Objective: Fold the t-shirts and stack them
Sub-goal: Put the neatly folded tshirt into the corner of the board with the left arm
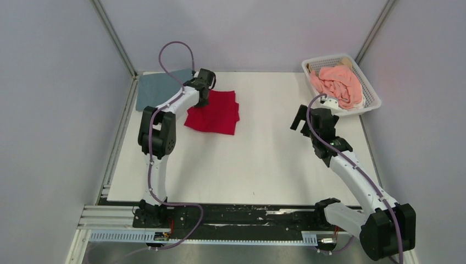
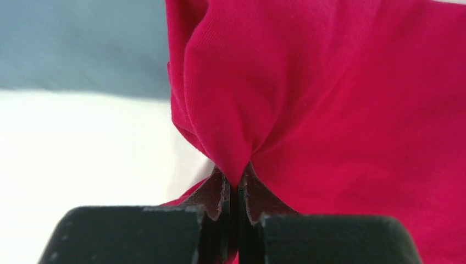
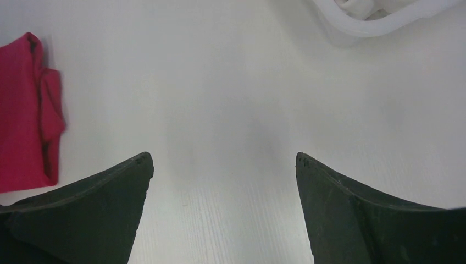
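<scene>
A folded bright red t-shirt (image 1: 214, 113) lies on the white table, left of the middle. My left gripper (image 1: 202, 98) is shut on its left edge; in the left wrist view the red cloth (image 2: 329, 99) bunches up between the closed fingers (image 2: 238, 187). A folded grey-blue t-shirt (image 1: 156, 88) lies flat at the far left corner, seen too in the left wrist view (image 2: 82, 44). My right gripper (image 1: 301, 118) is open and empty over bare table at the right (image 3: 222, 159). The red t-shirt shows at the left of the right wrist view (image 3: 25, 110).
A white plastic lattice basket (image 1: 369, 88) stands at the far right corner and holds a crumpled salmon-pink t-shirt (image 1: 338, 82). Its corner shows in the right wrist view (image 3: 379, 22). White walls enclose the table on three sides.
</scene>
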`<state>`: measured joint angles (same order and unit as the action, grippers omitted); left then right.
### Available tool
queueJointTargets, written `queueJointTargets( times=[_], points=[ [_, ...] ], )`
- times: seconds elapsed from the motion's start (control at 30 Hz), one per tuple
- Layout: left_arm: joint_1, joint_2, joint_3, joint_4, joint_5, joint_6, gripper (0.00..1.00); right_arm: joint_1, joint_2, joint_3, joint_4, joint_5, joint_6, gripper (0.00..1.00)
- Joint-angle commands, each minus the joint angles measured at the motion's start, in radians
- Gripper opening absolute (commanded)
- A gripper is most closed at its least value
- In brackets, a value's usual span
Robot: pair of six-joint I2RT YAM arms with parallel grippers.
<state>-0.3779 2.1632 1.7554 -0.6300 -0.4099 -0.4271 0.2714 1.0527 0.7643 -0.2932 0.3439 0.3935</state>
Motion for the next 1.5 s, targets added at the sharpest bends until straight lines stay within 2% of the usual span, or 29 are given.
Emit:
queueJointTargets(
  times=[0.0, 0.1, 0.17, 0.37, 0.57, 0.83, 1.23, 1.47],
  points=[
    [0.048, -0.003, 0.067, 0.184, -0.265, 0.215, 0.00, -0.004, 0.016, -0.013, 0.075, 0.022, -0.017, 1.00],
    [0.058, 0.004, 0.074, 0.298, -0.359, 0.346, 0.00, -0.003, 0.041, -0.014, 0.093, 0.025, -0.026, 1.00],
    [0.067, 0.003, 0.078, 0.357, -0.325, 0.414, 0.00, -0.003, 0.059, -0.010, 0.094, 0.030, -0.030, 1.00],
    [0.130, 0.004, 0.182, 0.330, -0.226, 0.456, 0.00, -0.004, 0.094, -0.005, 0.094, 0.037, -0.034, 1.00],
    [0.177, -0.038, 0.194, 0.443, -0.128, 0.588, 0.00, -0.003, 0.102, -0.003, 0.094, 0.051, -0.039, 1.00],
    [0.202, -0.068, 0.253, 0.449, -0.078, 0.664, 0.00, -0.003, 0.131, 0.002, 0.094, 0.066, -0.040, 1.00],
    [0.202, -0.182, 0.295, 0.381, -0.059, 0.602, 0.00, -0.004, 0.136, 0.000, 0.093, 0.075, -0.044, 1.00],
    [0.211, -0.215, 0.230, 0.391, -0.017, 0.563, 0.00, -0.004, 0.131, 0.000, 0.087, 0.085, -0.042, 1.00]
  ],
)
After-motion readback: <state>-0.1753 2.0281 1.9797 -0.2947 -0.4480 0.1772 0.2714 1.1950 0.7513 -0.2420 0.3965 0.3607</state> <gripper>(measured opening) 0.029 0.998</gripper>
